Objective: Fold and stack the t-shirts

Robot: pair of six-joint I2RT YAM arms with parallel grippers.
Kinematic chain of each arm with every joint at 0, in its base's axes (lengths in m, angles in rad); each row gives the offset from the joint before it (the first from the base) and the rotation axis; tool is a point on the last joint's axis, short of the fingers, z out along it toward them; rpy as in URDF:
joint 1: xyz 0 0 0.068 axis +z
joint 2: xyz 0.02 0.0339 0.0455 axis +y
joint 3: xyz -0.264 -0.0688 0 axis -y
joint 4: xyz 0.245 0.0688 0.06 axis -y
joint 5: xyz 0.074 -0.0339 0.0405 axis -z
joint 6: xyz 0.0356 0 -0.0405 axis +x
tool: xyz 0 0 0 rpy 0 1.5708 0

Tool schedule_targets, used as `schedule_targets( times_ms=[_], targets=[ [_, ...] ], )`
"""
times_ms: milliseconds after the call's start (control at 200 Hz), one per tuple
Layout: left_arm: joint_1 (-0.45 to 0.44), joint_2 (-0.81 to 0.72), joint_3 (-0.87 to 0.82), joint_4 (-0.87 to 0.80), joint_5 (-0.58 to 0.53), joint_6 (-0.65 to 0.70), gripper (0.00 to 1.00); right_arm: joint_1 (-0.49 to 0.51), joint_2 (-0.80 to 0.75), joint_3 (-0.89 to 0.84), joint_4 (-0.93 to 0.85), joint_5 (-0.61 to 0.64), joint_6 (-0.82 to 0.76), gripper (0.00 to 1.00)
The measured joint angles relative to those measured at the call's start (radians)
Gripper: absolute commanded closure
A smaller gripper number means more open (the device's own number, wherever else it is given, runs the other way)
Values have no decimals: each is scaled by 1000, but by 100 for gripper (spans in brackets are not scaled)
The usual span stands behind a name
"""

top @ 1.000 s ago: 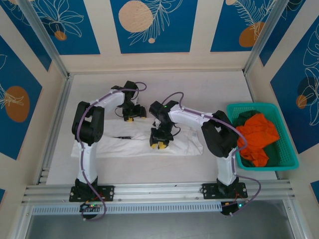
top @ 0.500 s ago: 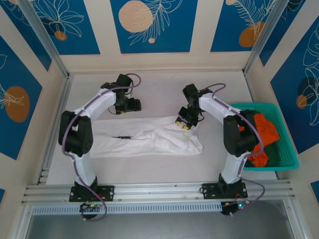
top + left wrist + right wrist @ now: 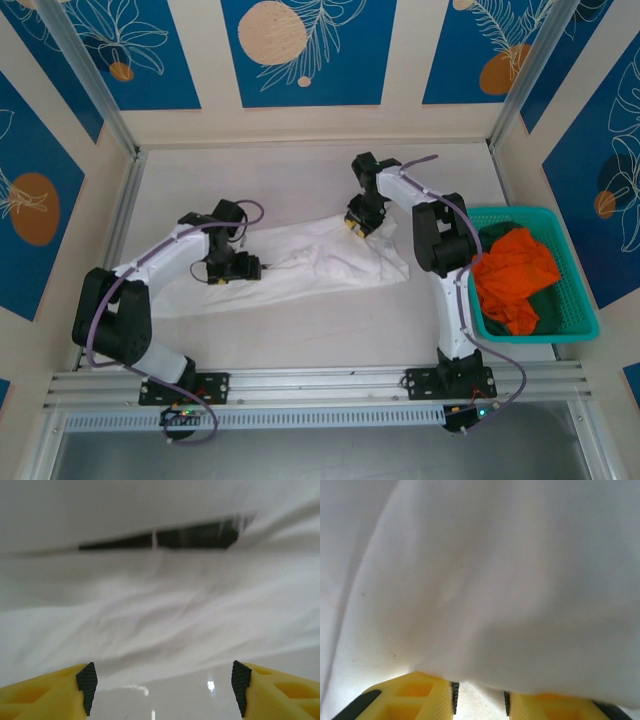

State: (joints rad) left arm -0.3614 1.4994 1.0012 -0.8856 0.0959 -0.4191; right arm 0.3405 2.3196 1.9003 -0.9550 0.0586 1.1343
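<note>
Top: plain white cloth t-shirt (image 3: 320,262) across middle of surface (image 3: 300,170), long axis left-right. My left pincer (image 3: 250,268) at its left part, right pincer (image 3: 358,226) at far-right corner.
Left wrist: jaws wide, empty, cloth just ahead.
Right wrist: jaws narrow, at shirt edge.

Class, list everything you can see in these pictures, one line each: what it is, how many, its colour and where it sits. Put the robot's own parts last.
white t-shirt: one, white, spread across the middle of the table
orange t-shirt: one, bright orange, crumpled in the basket
green t-shirt: count unclear, dark green, in the basket beneath the orange one
basket: one, teal lattice, at the table's right edge
table: one, white
wall panels: several, blue with pale leaves and orange discs, around the table
left gripper: one, yellow fingers, open, low at the white t-shirt's left half
right gripper: one, yellow fingers, part open at the white t-shirt's far edge
</note>
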Motion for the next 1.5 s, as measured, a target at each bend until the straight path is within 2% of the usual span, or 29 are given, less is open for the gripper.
schedule_targets(
  times_ms=[180,280,340,455,600,730,900,1065,1180,1370,1500],
  targets=[
    [0,-17,-24,-22,9,3,27,-15,233,401,18,8,9,63],
    [0,-12,-24,-21,35,13,27,-16,407,691,71,-23,4,56],
    [0,6,-24,-20,54,29,27,-17,488,806,145,-66,14,52],
    [0,89,-23,-18,81,55,28,-18,545,873,266,-130,25,47],
    [0,201,-13,0,87,60,28,-15,530,857,290,-149,-17,40],
    [0,238,13,-19,82,59,28,-13,389,717,236,-134,-100,36],
    [-9,265,32,-38,88,43,28,-14,2,437,161,-55,-215,35],
    [-65,264,40,-40,67,8,28,-36,-496,-22,187,18,-245,35],
    [-156,269,57,-34,81,-38,28,-61,-746,-354,199,61,-218,35],
    [-330,333,151,7,171,-143,27,-73,-874,-752,153,99,-158,37],
    [-389,349,195,37,189,-238,26,-53,-963,-895,126,91,-138,37]
  ],
)
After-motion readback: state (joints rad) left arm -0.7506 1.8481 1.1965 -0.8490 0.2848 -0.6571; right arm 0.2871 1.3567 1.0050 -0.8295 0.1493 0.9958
